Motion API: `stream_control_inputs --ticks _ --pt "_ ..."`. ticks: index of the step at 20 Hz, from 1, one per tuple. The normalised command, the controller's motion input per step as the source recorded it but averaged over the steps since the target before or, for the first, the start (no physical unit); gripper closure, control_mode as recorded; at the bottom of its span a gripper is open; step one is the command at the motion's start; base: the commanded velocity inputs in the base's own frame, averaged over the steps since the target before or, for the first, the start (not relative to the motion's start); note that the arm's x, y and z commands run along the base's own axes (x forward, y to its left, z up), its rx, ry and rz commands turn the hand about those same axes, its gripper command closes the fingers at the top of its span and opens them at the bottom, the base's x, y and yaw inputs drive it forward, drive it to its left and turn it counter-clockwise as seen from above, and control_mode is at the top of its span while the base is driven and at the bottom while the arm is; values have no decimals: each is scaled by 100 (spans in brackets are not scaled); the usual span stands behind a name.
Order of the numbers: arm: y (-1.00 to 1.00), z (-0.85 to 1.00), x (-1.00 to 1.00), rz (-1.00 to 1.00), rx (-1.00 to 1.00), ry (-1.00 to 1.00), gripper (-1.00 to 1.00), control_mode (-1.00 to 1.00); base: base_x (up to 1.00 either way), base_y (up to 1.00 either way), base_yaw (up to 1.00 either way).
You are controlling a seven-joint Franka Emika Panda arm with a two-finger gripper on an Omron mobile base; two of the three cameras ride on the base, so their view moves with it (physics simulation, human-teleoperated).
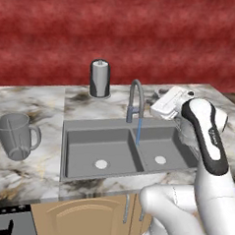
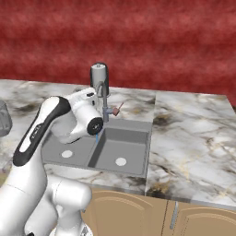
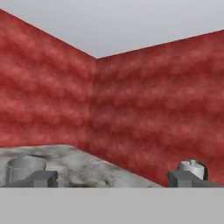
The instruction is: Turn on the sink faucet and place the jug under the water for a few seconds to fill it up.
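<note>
The translucent grey jug stands upright on the counter left of the sink, handle to the right; the hand view has its rim at the lower left. The sink faucet arches over the basins, and a thin blue stream of water falls from its spout beside the divider. My gripper hovers just right of the faucet, far from the jug. In the hand view the gripper is open, its tips wide apart with nothing between them.
A grey paper towel holder stands on the counter behind the sink, left of the faucet, against the red wall. My white arm reaches over the sink's right side. Marble counter extends to the right of the sink.
</note>
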Motion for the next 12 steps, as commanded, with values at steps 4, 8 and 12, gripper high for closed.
stream_control_inputs --ticks 4,8,12 --pt "100 -4 -54 11 -20 0 -100 -100 0 0 0" --pt "100 -16 -47 11 -16 0 -100 -100 0 0 0" --pt "100 -8 -43 7 -9 0 -100 -100 0 0 0"
